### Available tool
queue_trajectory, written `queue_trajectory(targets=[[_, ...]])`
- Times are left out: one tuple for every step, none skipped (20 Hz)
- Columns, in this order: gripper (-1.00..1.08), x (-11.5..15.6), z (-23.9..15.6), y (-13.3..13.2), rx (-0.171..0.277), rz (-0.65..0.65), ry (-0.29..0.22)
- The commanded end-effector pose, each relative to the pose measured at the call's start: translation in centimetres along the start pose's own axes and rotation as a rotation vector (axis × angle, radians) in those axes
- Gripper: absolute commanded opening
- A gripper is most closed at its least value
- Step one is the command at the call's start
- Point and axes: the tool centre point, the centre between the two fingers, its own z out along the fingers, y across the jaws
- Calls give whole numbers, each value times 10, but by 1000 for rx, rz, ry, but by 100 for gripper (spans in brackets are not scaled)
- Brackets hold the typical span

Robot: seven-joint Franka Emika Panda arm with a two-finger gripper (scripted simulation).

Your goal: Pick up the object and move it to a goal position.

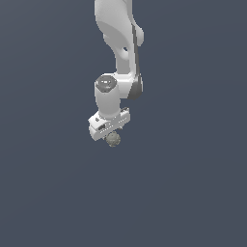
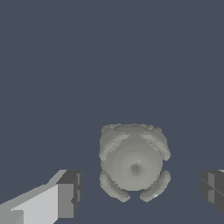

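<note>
The big white arm (image 1: 118, 43) reaches down over the flat dark floor (image 1: 48, 193). At its end is the gripper (image 2: 140, 188). It is open wide, and it holds nothing. One finger (image 2: 68, 192) stands on each side of the ball (image 2: 133, 164), and there is a gap on both sides. The ball sits right between them, just under the gripper. It is small, round and bumpy. It looks hard and light, I think. Being round, it could roll away, so squeeze it across its middle.
</note>
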Motion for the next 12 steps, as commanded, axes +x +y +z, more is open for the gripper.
queue_trajectory(targets=[[100,0,1,0,0,0,0],[100,0,3,0,0,0,0],[100,0,5,0,0,-1,0],[100,0,8,0,0,-1,0],[100,0,12,0,0,-1,0],[100,0,16,-1,0,-2,0],[100,0,21,-1,0,-2,0],[100,-1,27,-1,0,-3,0],[100,-1,32,-1,0,-3,0],[100,-1,36,-1,0,-3,0],[100,-1,40,-1,0,-4,0],[100,-1,44,-1,0,-4,1]])
